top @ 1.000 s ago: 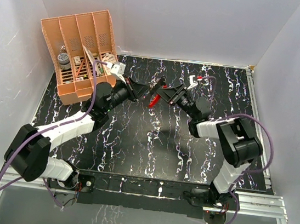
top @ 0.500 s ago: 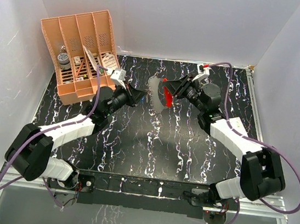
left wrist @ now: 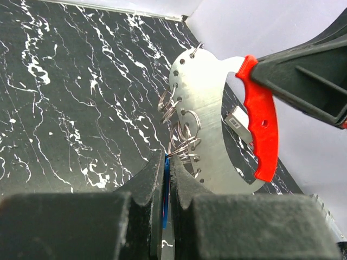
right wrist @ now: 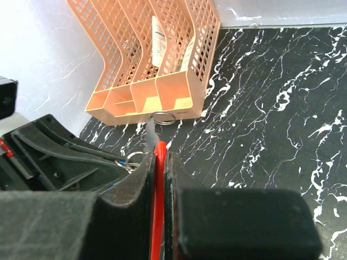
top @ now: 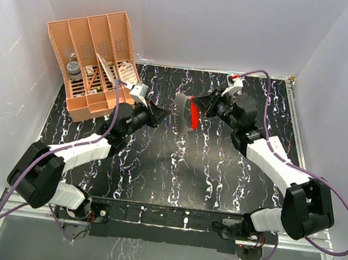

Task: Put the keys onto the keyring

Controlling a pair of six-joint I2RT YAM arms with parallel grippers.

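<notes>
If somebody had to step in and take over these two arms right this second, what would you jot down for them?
Left gripper: jaws shut on the blue-headed key.
Right gripper: jaws shut on the red side of the keyring, held up between the arms.
Done: both pieces grasped, and the key's tip is by the small wire rings on the silver side.
Left: threading the key on; I cannot tell if it has caught a ring.

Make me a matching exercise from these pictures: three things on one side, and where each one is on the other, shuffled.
Things:
1. key
2. keyring
3. orange organizer

Places:
A. back left corner of the table
B. pinched in the left gripper
C. clamped in the right gripper

Pairs: 1-B, 2-C, 3-A
</notes>
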